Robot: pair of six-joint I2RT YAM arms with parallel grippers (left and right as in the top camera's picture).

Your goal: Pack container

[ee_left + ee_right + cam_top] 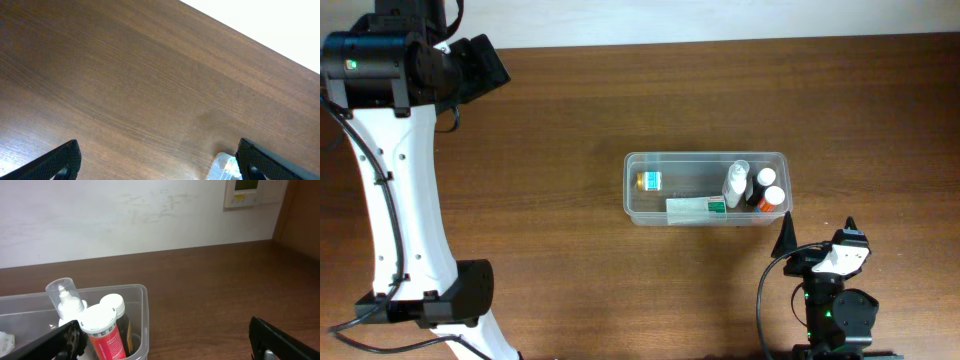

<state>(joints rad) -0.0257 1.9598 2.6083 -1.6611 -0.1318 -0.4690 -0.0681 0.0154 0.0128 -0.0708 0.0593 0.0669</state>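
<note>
Sitting a little right of centre on a brown wooden table (pixel 570 120), a clear, translucent plastic rectangular container (pixel 700 155) with rounded corners holds five items. A small bottle with a gold cap (pixel 648 181) lies on its side at the left end. A white and green tube-like pack (pixel 696 207) lies flat along the near wall. Crowded together at the right end stand a white spray bottle with a clear cap (pixel 736 184), a dark bottle with a white cap (pixel 766 178) and an orange bottle with a white lid (pixel 772 198).

The right gripper (pixel 165 330) sits outside the container, near its right near corner. Its black fingers are spread wide apart with nothing between them, and its camera looks across the three upright bottles towards a pale wall with a beige wall panel (pixel 245 192).

The left gripper (pixel 159 147), on a white arm (pixel 395 200), is at the far left of the table, well apart from the container. Its fingers are also spread wide and empty above bare wood, with only a corner of the container showing at the bottom edge of its view.
</note>
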